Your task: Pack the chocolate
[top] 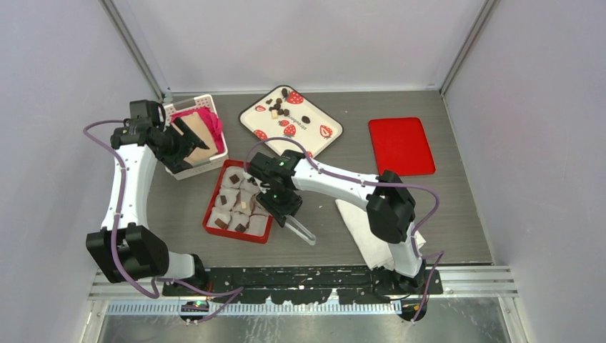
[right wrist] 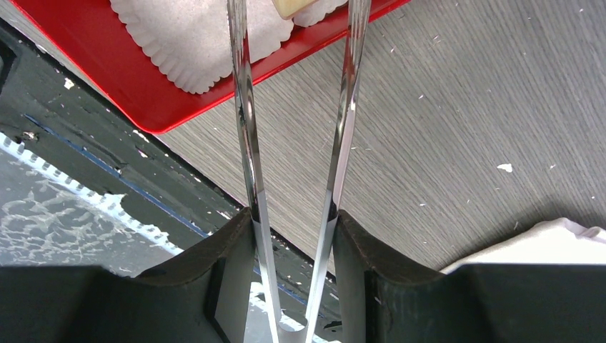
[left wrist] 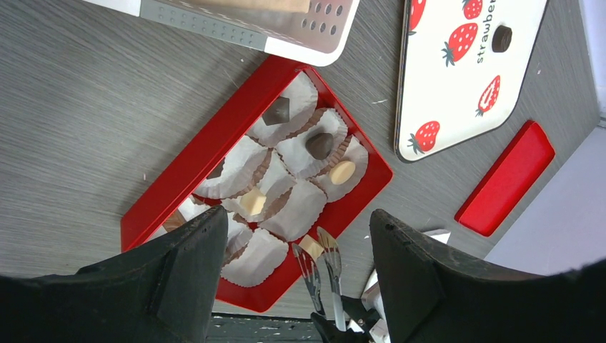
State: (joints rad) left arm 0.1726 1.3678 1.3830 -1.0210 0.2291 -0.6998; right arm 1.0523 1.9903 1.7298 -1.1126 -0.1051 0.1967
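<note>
A red box (top: 213,202) of white paper cups lies mid-table; it also shows in the left wrist view (left wrist: 187,174). Some cups hold chocolate: dark pieces (left wrist: 319,145) and cream pieces (left wrist: 252,202). More chocolate pieces (top: 279,107) lie on the strawberry plate (top: 314,136). My right gripper (top: 282,204) (right wrist: 293,214) is shut on metal tongs (right wrist: 243,121). The tong tips pinch a cream chocolate (right wrist: 293,6) (left wrist: 309,246) over the box's near corner. My left gripper (top: 187,143) (left wrist: 296,214) is open and empty, raised by the white basket.
A white basket (top: 207,158) with a pink cloth stands at back left. The red lid (top: 400,145) lies at right. A white cloth (top: 371,232) lies near the right arm's base. The black base rail (top: 300,275) runs along the near edge.
</note>
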